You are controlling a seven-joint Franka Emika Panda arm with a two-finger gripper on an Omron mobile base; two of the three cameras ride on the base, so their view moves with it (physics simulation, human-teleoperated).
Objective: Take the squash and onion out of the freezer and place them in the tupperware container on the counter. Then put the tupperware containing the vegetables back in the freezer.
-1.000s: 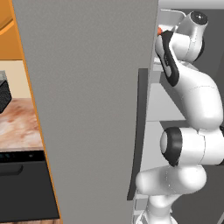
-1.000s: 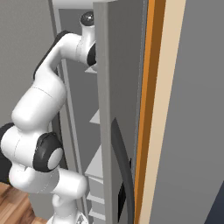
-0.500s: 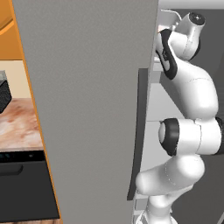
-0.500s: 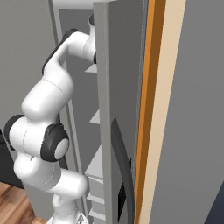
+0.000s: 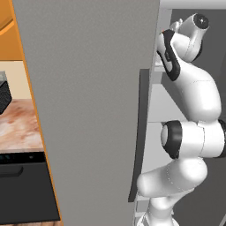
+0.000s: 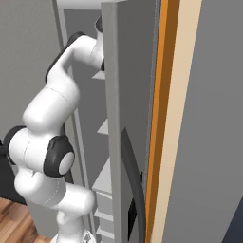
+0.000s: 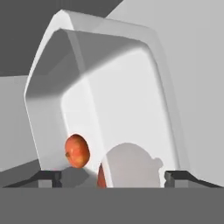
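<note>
From the left base view, my arm (image 5: 194,110) reaches up and into the open freezer (image 5: 88,88), its wrist tucked behind the door edge by the pale shelves (image 5: 165,103), so I cannot see the hand from here; the dark bar handle (image 5: 137,132) runs down the door, and a strip of marbled tabletop (image 5: 17,121) sits far off to the left. In the right base view the same arm bends past the door's near edge toward an upper shelf (image 6: 102,76), the hand hidden behind the door. The hand view settles things: the white tupperware container (image 7: 131,96) lies right in front of the pincer (image 7: 113,177), whose tips stand wide apart at either side, gripping nothing. An orange-red onion (image 7: 77,150) rests inside the tub against its wall, with another reddish piece (image 7: 101,176) low beside it, too cropped to name. I judge the tub is parked inside the freezer, so the spread tips suit a release.
</note>
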